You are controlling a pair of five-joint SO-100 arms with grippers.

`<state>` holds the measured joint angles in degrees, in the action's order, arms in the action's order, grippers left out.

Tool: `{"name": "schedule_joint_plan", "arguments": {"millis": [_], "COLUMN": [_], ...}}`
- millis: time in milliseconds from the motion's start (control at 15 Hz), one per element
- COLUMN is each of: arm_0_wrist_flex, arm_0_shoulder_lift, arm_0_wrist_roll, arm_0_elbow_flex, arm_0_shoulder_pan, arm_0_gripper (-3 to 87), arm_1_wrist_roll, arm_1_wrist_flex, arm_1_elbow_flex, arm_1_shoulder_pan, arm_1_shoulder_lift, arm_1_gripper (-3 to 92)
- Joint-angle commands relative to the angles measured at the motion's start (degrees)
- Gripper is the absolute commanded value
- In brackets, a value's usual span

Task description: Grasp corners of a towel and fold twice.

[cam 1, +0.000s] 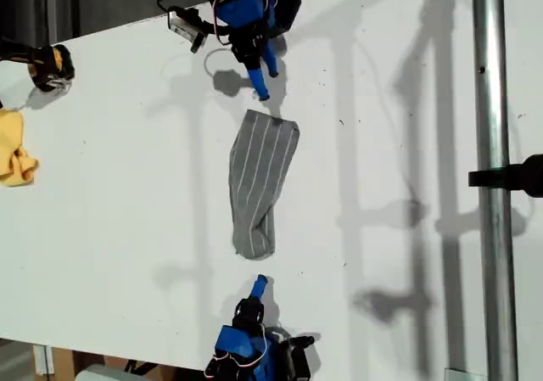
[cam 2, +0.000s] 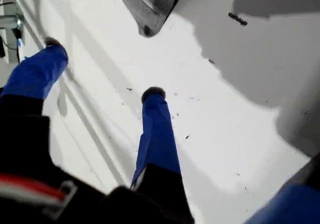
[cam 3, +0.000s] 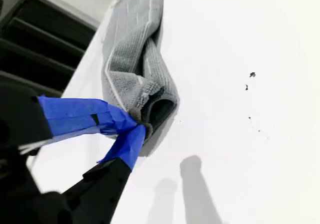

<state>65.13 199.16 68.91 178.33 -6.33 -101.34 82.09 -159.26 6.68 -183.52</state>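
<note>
Towel (cam 1: 259, 177) is lying mid-table (cam 1: 127, 228), bunched into a long narrow strip running between the two arms. It's looking wider at the end toward the exterior view's top, and rolled under at the end toward the bottom. No clean flat corners are showing; I'm judging them tucked inside the folds.

My first gripper (cam 2: 102, 67) is sitting just off the wide end, jaws standing apart, nothing between them. In its wrist view the towel's edge (cam 2: 150, 4) is lying ahead of the fingertips, not touching.

My second gripper (cam 3: 139, 124) is pointing at the rolled end (cam 3: 132, 49), jaws pressed together. The exterior view is showing a gap of bare table between that gripper (cam 1: 260, 283) and the cloth, so I'm reading it as holding nothing.

Step in hand, as I'm judging it: getting a grip on each end.
- Second gripper is needing to part its jaws before advancing.
- Going in low, one finger sliding under the edge, pinching one layer only.
- Lifting both ends together, so the strip isn't twisting further.
- Spreading it flat before any fold; folding the bunch is risking a lump.

Small yellow cloth (cam 1: 13, 156) is sitting well apart at the exterior view's left edge; leaving it alone.

Not seeing any readable brands, labels or writing.
</note>
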Motion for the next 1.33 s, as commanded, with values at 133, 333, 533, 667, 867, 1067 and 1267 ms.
{"name": "schedule_joint_plan", "arguments": {"millis": [133, 333, 533, 667, 867, 1067, 1267], "arm_0_wrist_flex": [-0.4, 0.4, 0.4, 0.5, 0.6, 0.8, 0.8], "arm_0_shoulder_lift": [0.2, 0.2, 0.2, 0.2, 0.2, 0.2, 0.2], "arm_0_wrist_roll": [-0.2, 0.5, 0.9, 0.7, 0.5, 0.8, 0.9], "arm_0_elbow_flex": [0.3, 0.3, 0.3, 0.3, 0.4, 0.4, 0.4], "arm_0_shoulder_pan": [0.2, 1.1, 1.8, 1.6, 1.4, 1.9, 1.9], "arm_0_gripper": [-1.5, -1.5, -1.5, -1.5, -1.5, -1.5, -1.5], "arm_1_wrist_roll": [11.3, 18.4, 19.9, 20.0, 22.3, 28.6, 32.3], "arm_1_wrist_flex": [-14.9, -24.3, -27.3, -27.8, -29.2, -29.1, -27.7], "arm_1_elbow_flex": [10.1, 25.7, 31.3, 33.9, 44.3, 57.2, 58.5], "arm_1_shoulder_pan": [-10.6, -15.2, -16.7, -16.9, -16.7, -17.5, -19.7], "arm_1_shoulder_lift": [36.2, 71.6, 81.4, 84.8, 96.2, 105.9, 102.6], "arm_1_gripper": [37.5, 37.8, 37.7, 37.7, 38.1, 31.3, 11.7]}}
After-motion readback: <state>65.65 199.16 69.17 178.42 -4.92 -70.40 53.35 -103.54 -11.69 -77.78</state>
